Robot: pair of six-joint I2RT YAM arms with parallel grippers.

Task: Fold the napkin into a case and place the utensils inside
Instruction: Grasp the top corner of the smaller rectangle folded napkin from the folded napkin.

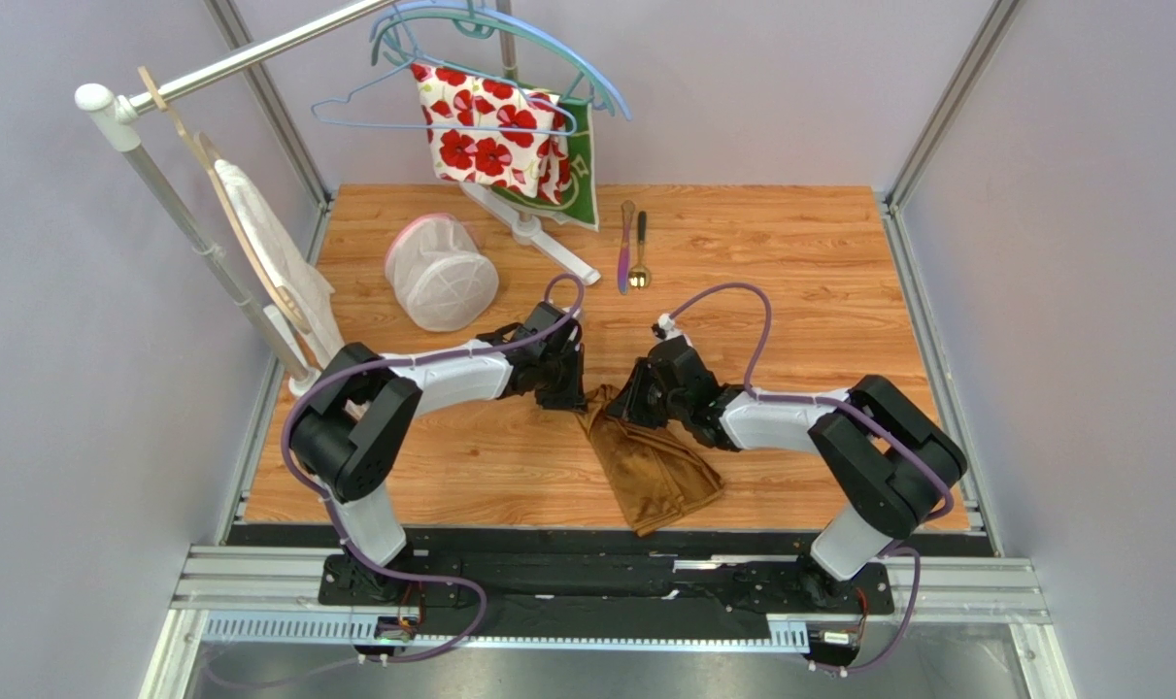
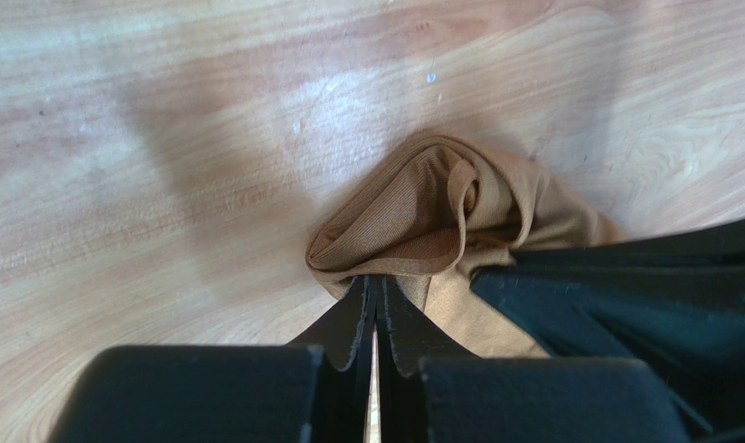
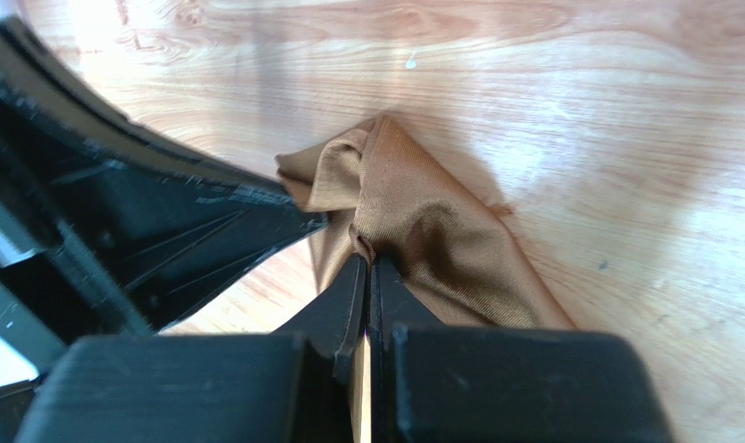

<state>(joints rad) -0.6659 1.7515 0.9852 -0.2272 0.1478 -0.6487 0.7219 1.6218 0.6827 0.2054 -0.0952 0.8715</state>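
Top external view shows the napkin [image 1: 652, 469] folded into a long, fairly flat shape at the front middle of the table [image 1: 448, 466]. Its long side runs from the pinched top end back toward the arm bases, leaning a little right. Both arms meet at that top end, very close together. The left fingers [image 2: 353, 318] are pressed together on a fold of the cloth. The right fingers [image 3: 344, 305] are pressed together on the cloth just beside them. To spread it, the arms probably need to pull apart sideways. The purple-pink knife [image 1: 626, 245] and the spoon [image 1: 640, 251] lie side by side at the far edge, well apart from the napkin and about as near to one arm as the other. A white mesh basket [image 1: 440, 273] sits back left, out of the way.
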